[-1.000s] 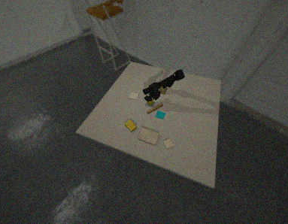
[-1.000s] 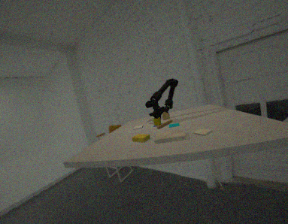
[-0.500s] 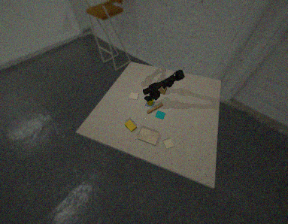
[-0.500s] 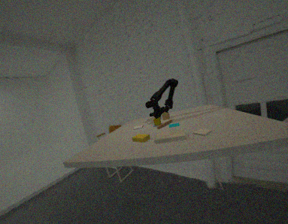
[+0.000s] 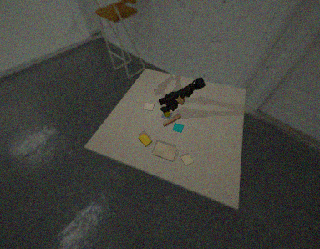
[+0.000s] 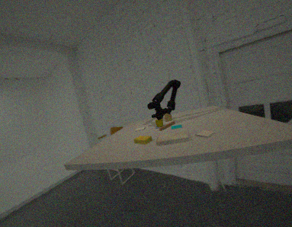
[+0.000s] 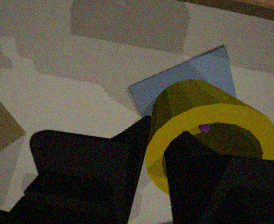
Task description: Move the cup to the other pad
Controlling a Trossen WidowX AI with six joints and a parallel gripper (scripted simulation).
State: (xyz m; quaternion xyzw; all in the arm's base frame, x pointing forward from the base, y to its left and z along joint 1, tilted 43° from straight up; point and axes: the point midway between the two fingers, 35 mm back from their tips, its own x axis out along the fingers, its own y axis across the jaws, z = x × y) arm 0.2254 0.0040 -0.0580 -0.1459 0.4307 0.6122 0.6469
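Observation:
The yellow cup [image 5: 167, 114] [image 6: 159, 123] [image 7: 214, 113] is upright at the blue pad [image 7: 160, 92]; whether its base touches the pad is hidden. A purple marble [image 7: 204, 128] shows inside; the rest of the inside is hidden by the rim and a finger. My gripper [image 5: 165, 111] [image 6: 158, 118] [image 7: 157, 122] is shut on the cup's wall, one finger inside the rim and one outside. The teal pad [image 5: 178, 128] [image 6: 177, 126] lies flat beyond the wooden bar from the cup.
The wooden bar [image 5: 172, 121] [image 6: 167, 126] [image 7: 239, 6] lies between cup and teal pad. A tan block [image 5: 180, 100] [image 6: 168, 117] [image 7: 1, 125] stands near the arm. A yellow block [image 5: 144, 139] [image 6: 142, 139], a beige box [image 5: 165, 150] [image 6: 172, 138] and pale tiles [image 5: 149, 107] [image 5: 187, 159] lie farther off.

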